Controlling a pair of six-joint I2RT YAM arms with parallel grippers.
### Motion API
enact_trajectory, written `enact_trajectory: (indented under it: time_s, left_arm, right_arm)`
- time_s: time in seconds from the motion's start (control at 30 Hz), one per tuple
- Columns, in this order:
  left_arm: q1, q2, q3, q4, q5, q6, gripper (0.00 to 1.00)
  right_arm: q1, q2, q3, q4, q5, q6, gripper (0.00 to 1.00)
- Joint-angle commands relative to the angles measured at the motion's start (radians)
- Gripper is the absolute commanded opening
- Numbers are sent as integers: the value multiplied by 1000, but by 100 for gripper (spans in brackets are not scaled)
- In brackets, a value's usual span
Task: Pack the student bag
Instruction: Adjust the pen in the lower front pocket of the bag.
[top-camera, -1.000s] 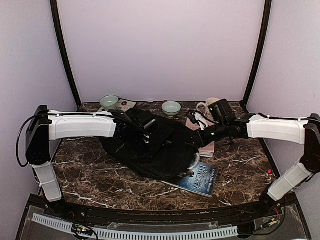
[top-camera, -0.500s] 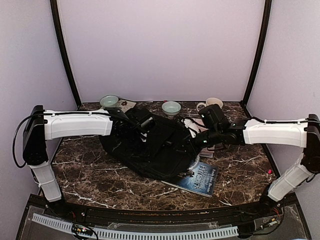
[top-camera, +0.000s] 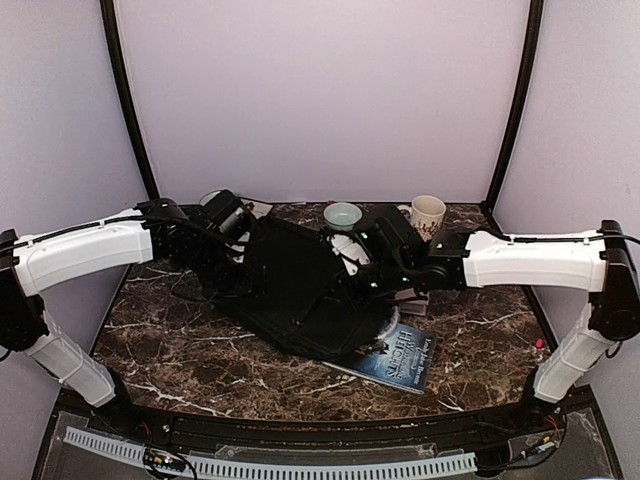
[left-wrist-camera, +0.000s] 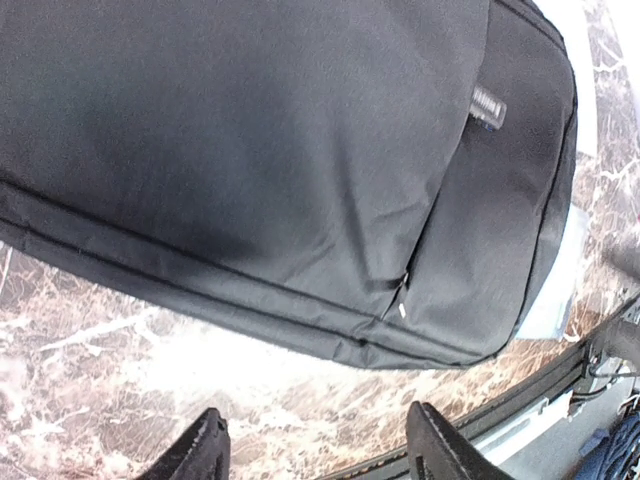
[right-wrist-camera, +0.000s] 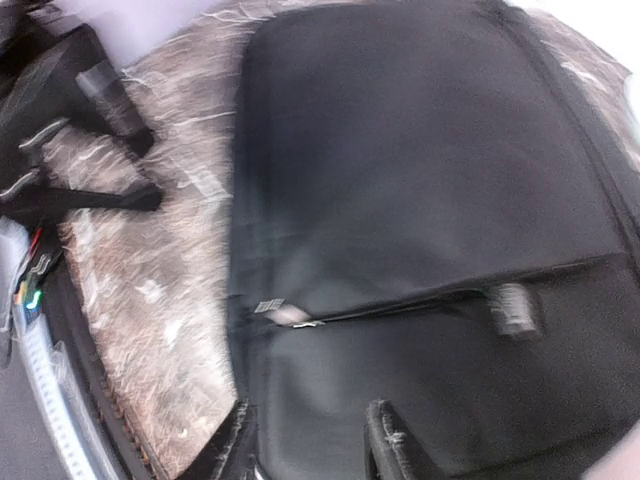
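Left pincer (left-wrist-camera: 315, 452) and right pincer (right-wrist-camera: 312, 448) both gape empty at the bag (top-camera: 295, 290), which lies flat and zipped on the table (top-camera: 190, 345). Opening it seems the step in hand; next, a zip pull (right-wrist-camera: 285, 315) needs pinching.

Plain blk student bag (top-camera: 295, 290). Dk brown marble tabletop (top-camera: 190, 345) w/ white veins. Dk blue book (top-camera: 405, 358), pale green bowl (top-camera: 343, 214).

The book (top-camera: 405, 360) title looks like "HEIGHTS"; the student bag (left-wrist-camera: 250, 150) tag (left-wrist-camera: 487, 103) is unreadable.
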Motion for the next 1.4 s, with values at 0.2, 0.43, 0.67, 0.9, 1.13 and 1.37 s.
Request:
enact_trajectory:
  time_s: [0.2,0.43,0.67,0.9,1.13,1.37]
  left_arm:
    - [12,-52,-15,-75,-14,16,61]
    - [12,-140,-128,-48,-12,-45,60]
    - [12,-172,-149,-60,-3,-73,59]
    - [14,-144,-110,-76,-6,-73,59]
    - [14,-115,-68,-97,-14,-62,58]
    - [15,-76,-32,-93,-13,-40,58]
  right_arm:
    - [-100,158,170,-285,288,138,17]
    - [-155,244,210,-265,224,89,10]
    - [-156,343,302,-259,127,34,7]
    - [-157,414,368,-235,104,24,7]
    - [-171,412,385,-210,102,31,7]
    - [-188,306,259,-172,68,20,9]
